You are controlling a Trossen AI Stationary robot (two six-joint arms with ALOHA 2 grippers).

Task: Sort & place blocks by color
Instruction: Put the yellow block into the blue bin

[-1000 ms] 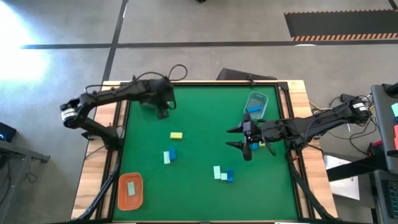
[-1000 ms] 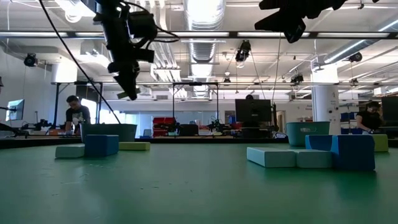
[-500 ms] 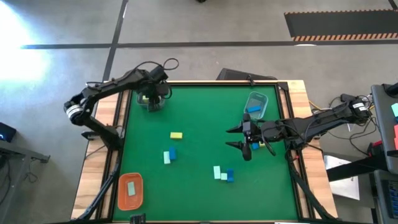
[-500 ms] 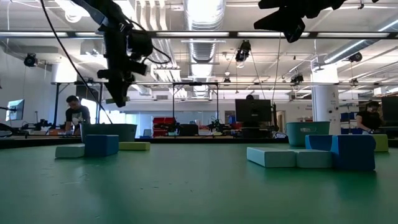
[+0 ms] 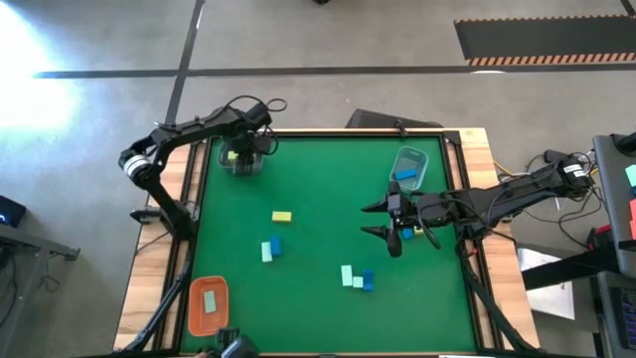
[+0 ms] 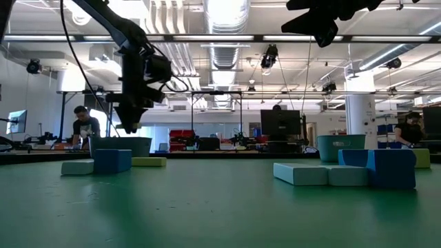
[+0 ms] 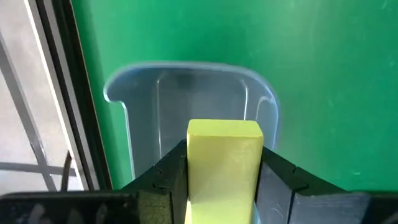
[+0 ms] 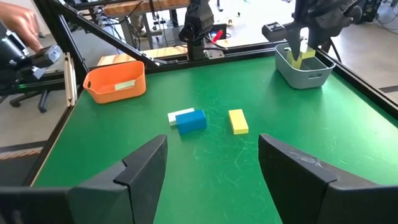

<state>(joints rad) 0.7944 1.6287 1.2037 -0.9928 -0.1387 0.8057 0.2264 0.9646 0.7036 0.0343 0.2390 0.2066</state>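
Note:
My left gripper (image 5: 237, 156) is at the table's far left corner, shut on a yellow block (image 7: 224, 163) just above a grey-blue tray (image 7: 186, 102). This tray also shows in the high view (image 5: 245, 167). My right gripper (image 5: 388, 221) is open and empty, hovering over the right half of the table. On the green mat lie a yellow block (image 5: 281, 216), a blue and mint pair (image 5: 270, 249) and a mint and blue group (image 5: 356, 278). A blue block (image 5: 405, 176) lies in the far right tray (image 5: 412, 159). My left gripper pinches the yellow block by two opposite sides (image 7: 189, 163) between its two fingers. The fingers point down from above. The block's end sticks out past the fingertips and hangs over the inside of the grey-blue tray, clear of the mat.
An orange tray (image 5: 209, 303) with a mint block in it stands at the near left corner. Black rails and wooden borders run along the table's left and right edges. The middle of the green mat between the block groups is bare. People show in the room beyond.
My left gripper has gone toward the table's far left corner with the yellow block and come down until it hangs just above the grey-blue tray. It has stayed shut on the block.

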